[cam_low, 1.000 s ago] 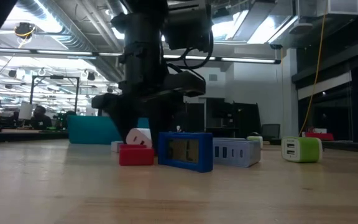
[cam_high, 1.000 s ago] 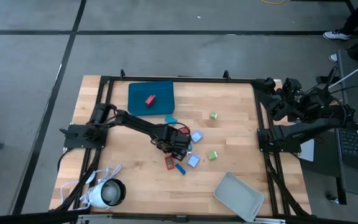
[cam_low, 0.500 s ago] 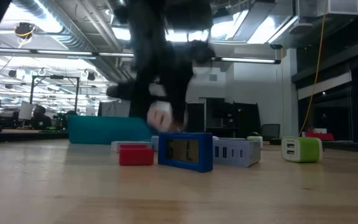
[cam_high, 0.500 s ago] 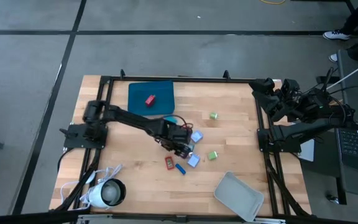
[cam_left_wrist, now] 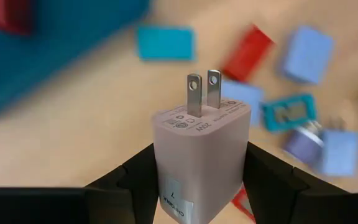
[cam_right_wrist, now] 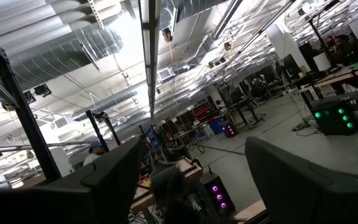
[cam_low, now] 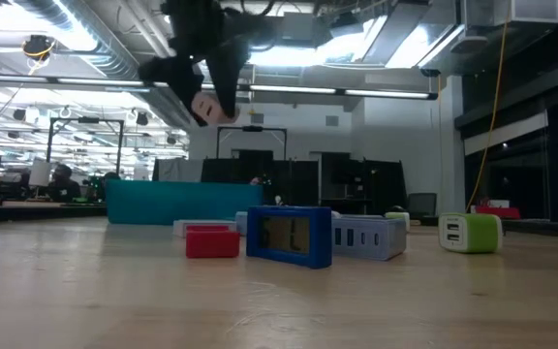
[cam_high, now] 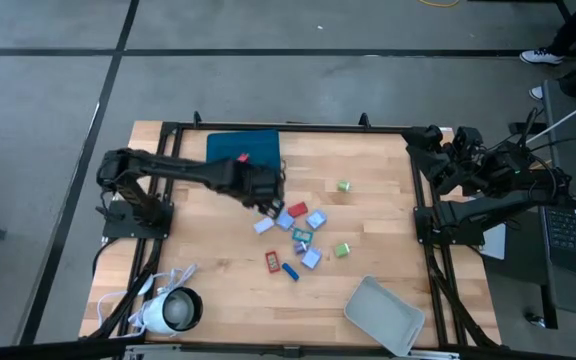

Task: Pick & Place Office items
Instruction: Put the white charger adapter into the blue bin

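Pink charger [cam_left_wrist: 201,165], left end effector [cam_left_wrist: 197,180] gripping

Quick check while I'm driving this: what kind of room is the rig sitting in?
Most likely a large robotics lab or industrial workshop: exposed ceiling ducts and strip lights overhead, rows of workbenches behind the wooden table, and a concrete floor marked with dark lines.

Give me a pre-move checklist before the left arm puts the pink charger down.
1. Grip: left gripper clamps the pink charger on both sides, ok.
2. Lift: charger hangs well above the tabletop in the low view, ok.
3. Target: teal tray holds one red piece near its middle; free space, ok.
4. Position over tray: gripper sits at the tray's corner, not ok yet.
5. Right gripper: parked off the table's edge, open, ok.
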You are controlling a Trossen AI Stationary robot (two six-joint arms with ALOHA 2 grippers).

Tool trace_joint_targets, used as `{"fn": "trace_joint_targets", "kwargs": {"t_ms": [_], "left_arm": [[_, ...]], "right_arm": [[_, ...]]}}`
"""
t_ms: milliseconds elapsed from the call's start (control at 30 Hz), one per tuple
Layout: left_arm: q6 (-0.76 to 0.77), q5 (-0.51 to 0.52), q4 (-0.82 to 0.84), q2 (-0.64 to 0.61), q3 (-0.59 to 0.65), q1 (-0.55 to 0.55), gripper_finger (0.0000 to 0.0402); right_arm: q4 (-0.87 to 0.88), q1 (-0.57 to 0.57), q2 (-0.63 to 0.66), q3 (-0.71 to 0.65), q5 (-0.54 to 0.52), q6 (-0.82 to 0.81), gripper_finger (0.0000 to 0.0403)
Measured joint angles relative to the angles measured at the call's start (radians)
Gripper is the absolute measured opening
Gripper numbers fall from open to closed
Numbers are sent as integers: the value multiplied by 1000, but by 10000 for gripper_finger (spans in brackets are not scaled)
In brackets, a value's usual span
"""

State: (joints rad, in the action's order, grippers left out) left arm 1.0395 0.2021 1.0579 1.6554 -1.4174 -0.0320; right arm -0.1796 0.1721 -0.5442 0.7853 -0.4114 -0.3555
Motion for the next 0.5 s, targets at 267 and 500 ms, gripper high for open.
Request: {"fn": "trace_joint_targets", "kwargs": {"t_ms": [267, 500], "left_arm": [[-313, 43, 5, 19, 0, -287, 186], [-527, 2, -62, 77, 0, -499, 185]], "right_arm": [[-7, -1, 0, 0, 0, 3, 288], [-8, -1, 0, 0, 3, 0, 288]]}}
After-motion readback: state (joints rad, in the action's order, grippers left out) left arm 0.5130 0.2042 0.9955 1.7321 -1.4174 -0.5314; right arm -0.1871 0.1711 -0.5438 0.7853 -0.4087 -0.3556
